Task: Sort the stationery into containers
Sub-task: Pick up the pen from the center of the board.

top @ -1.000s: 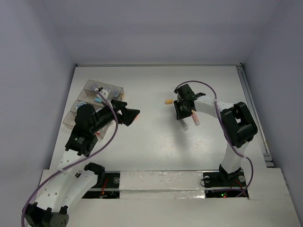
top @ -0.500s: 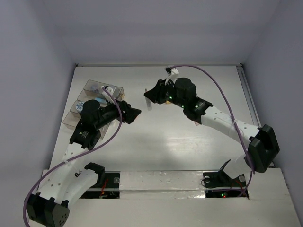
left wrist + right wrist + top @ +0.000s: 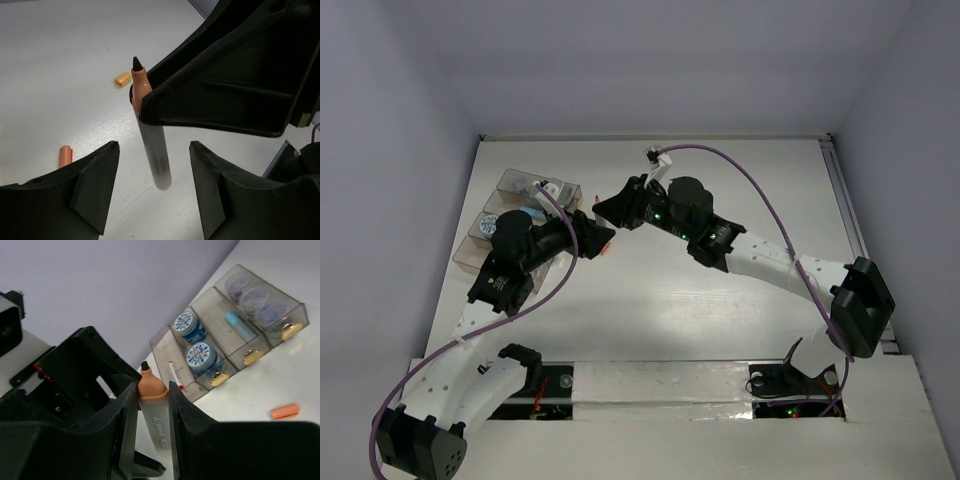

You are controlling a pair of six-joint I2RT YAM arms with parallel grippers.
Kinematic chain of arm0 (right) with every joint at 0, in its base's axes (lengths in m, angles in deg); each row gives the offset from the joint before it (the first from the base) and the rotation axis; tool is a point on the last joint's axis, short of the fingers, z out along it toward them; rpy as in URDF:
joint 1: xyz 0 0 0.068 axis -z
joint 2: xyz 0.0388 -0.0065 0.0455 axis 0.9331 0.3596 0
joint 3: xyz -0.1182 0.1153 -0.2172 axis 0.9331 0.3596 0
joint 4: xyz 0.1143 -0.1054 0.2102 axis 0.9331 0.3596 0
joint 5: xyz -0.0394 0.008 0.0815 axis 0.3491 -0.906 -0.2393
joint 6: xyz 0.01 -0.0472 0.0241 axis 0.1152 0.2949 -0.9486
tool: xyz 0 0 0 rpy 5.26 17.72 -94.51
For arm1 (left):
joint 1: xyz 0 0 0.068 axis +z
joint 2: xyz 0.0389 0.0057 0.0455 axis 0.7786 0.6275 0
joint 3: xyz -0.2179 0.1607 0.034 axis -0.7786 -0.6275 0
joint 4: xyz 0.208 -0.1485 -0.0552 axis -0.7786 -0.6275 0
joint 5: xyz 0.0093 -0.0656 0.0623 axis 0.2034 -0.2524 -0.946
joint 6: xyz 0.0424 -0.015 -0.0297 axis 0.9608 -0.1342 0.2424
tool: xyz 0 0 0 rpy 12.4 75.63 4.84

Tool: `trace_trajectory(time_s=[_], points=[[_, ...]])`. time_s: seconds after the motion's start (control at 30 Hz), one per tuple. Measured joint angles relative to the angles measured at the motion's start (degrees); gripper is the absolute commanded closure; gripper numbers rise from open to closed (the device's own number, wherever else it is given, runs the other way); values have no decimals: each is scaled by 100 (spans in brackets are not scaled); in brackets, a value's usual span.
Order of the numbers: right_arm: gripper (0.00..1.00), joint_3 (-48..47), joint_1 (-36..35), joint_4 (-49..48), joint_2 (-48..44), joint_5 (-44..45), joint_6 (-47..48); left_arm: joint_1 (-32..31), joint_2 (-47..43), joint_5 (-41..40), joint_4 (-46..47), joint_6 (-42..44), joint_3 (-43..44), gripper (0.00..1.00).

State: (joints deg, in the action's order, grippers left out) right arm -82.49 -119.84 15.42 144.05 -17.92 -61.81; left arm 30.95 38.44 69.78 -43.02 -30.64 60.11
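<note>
My right gripper (image 3: 152, 386) is shut on an uncapped orange marker (image 3: 160, 427) with a grey barrel, black tip up. In the left wrist view the marker (image 3: 150, 140) hangs with its barrel end between the fingers of my open left gripper (image 3: 155, 192), touching neither finger. From above, the right gripper (image 3: 608, 208) meets the left gripper (image 3: 599, 241) beside the clear bins (image 3: 510, 183). The bins (image 3: 240, 347) hold blue-topped tubs (image 3: 186, 321), lilac tubs (image 3: 254, 298), a light blue marker (image 3: 239, 324) and a red-capped pen (image 3: 175, 374).
A yellow cap (image 3: 123, 78) lies on the white table behind the marker, and an orange piece (image 3: 65, 155) lies near my left finger. An orange cap (image 3: 284, 411) also shows in front of the bins. Purple walls enclose the table.
My right arm has swung from the table's right middle across to the left, carrying the marker to the left gripper. The left gripper has stayed open and shifted only slightly.
</note>
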Motion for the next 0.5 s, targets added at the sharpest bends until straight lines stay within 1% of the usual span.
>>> trace_trajectory(time_s=[0.1,0.13,0.2,0.23,0.3,0.5], points=[[94,-129,-103,-44,96,-28,-42,0,2,-28,0,-2,0,53],[94,-170,-127,-46,116,-37,-48,0,2,-42,0,-4,0,58],[94,-210,-170,-72,125,-42,-63,0,2,-63,0,-13,0,65],[94,-214,-173,-94,125,-42,-66,0,2,-66,0,-20,0,70],[95,-214,-179,-144,125,-33,-68,0,2,-87,0,-20,0,72],[95,-214,-177,-177,122,133,-57,0,2,-105,0,-20,0,73]])
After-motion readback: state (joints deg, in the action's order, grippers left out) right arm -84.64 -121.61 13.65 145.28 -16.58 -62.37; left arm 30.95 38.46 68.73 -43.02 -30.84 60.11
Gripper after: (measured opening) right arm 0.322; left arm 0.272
